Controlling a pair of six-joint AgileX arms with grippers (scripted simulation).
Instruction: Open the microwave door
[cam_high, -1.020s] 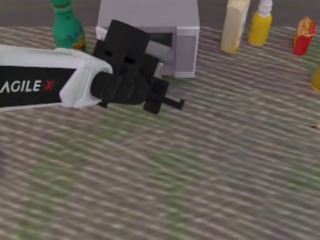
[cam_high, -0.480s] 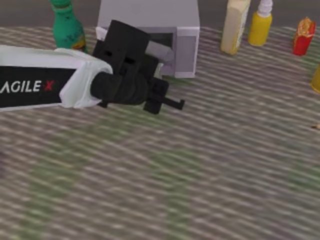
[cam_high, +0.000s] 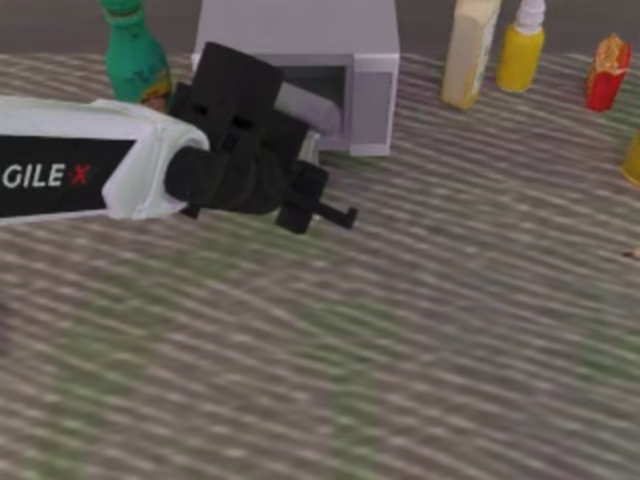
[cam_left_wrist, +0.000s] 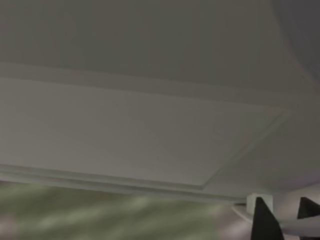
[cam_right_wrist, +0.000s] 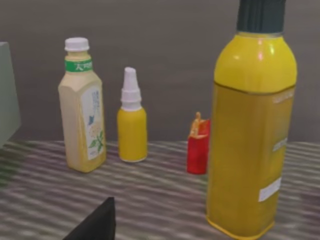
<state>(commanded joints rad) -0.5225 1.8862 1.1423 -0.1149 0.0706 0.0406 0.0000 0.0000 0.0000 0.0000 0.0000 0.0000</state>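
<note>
Swinging on a left hinge, the microwave door (cam_high: 312, 108) looks light, stiff, slick; best taken at its free edge. Microwave (cam_high: 300, 50) sits table-rear, door ajar. Left gripper (cam_high: 322, 205) beside it, finger state can't tell.

the microwave (cam_high: 300, 40) stood at twelve o'clock on the table (cam_high: 420, 330). its door (cam_high: 305, 105) swung outward toward six o'clock. the left gripper (cam_high: 300, 150) sat just before that door, its arm reaching in from nine o'clock. a bottle (cam_high: 135, 55) stood at the microwave's nine o'clock; two bottles (cam_high: 470, 55) (cam_high: 520, 50) and a small carton (cam_high: 607, 72) stood at its three o'clock.
</note>
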